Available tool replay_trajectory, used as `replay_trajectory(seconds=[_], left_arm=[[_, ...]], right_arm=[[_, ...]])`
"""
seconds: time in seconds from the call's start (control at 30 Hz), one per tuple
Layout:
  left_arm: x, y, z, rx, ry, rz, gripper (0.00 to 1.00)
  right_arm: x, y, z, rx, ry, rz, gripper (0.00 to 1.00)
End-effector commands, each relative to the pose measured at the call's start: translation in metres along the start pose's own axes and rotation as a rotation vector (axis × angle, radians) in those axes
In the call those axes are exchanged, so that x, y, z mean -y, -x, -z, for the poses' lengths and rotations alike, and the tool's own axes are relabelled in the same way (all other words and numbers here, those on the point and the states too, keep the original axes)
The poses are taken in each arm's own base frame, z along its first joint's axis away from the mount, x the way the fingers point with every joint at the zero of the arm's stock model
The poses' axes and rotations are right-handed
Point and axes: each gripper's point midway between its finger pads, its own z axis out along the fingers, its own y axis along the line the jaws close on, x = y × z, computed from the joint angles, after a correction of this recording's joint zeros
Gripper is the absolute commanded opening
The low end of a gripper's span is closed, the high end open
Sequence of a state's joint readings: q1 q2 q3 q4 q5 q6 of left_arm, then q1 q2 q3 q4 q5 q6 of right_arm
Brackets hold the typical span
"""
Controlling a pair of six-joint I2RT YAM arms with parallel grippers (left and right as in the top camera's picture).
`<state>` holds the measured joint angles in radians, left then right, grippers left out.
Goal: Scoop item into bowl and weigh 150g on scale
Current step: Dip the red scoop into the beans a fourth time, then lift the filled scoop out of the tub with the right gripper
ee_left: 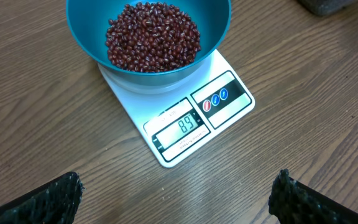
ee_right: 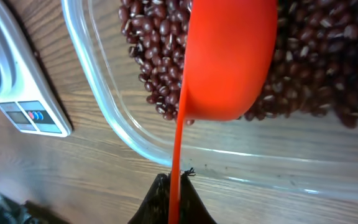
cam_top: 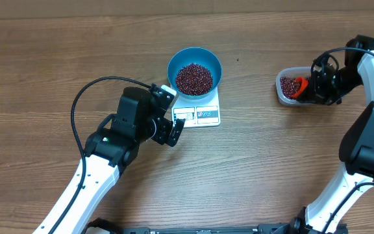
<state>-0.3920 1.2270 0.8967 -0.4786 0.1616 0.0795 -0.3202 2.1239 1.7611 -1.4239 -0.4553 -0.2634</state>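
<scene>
Your left gripper [cam_top: 172,116] is poised just beside the display end of the scale [cam_top: 203,114]. Its jaws are standing wide apart and gripping nothing. In the left wrist view, only its two dark fingertips [ee_left: 48,202] are showing, at the bottom corners.

The scale is sitting on the table [cam_top: 44,65], and the blue bowl [cam_top: 216,65] is resting on its platform. The bowl is covering the far part of the scale and leaving the display edge bare. The display is reading 89. A loose heap of dark red beans [cam_top: 194,78] is lying in the bottom of the bowl.

Well off to the right, your right gripper [cam_top: 307,88] is clenching the thin handle of an orange-red scoop [ee_right: 229,56]. The scoop's cup is sitting inside the clear plastic tub [cam_top: 281,91], over the beans lying there. The right wrist view is showing only the cup's smooth outer side, so you cannot tell whether it is carrying any beans. The tub is standing on the table, well apart from the scale and the bowl.
</scene>
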Motion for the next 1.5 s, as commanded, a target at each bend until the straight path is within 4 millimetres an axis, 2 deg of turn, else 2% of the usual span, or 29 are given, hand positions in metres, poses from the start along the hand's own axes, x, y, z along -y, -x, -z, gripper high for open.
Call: replay_trajectory(seconds=[0.0, 0.23, 0.5, 0.8, 1.0, 1.47], left_arm=[[0.001, 0.007, 0.002, 0.018, -0.008, -0.008, 0.99], [0.001, 0.007, 0.002, 0.018, -0.009, -0.008, 1.00], [0.001, 0.007, 0.002, 0.018, -0.009, -0.008, 0.99], [0.001, 0.007, 0.002, 0.018, -0.009, -0.008, 1.00], [0.001, 0.007, 0.002, 0.018, -0.009, -0.008, 0.99], [0.001, 0.007, 0.002, 0.018, -0.009, -0.008, 0.99]], right_arm=[[-0.012, 0.000, -0.010, -0.001, 0.108, 0.019, 0.04], [-0.014, 0.000, -0.015, 0.003, 0.135, 0.016, 0.04], [-0.032, 0.010, -0.011, 0.054, 0.247, 0.030, 0.04], [-0.028, 0.010, -0.008, 0.059, 0.250, 0.014, 0.04], [-0.009, 0.008, 0.005, 0.086, 0.271, -0.026, 0.04], [0.005, 0.001, 0.049, 0.217, 0.496, -0.011, 0.04]])
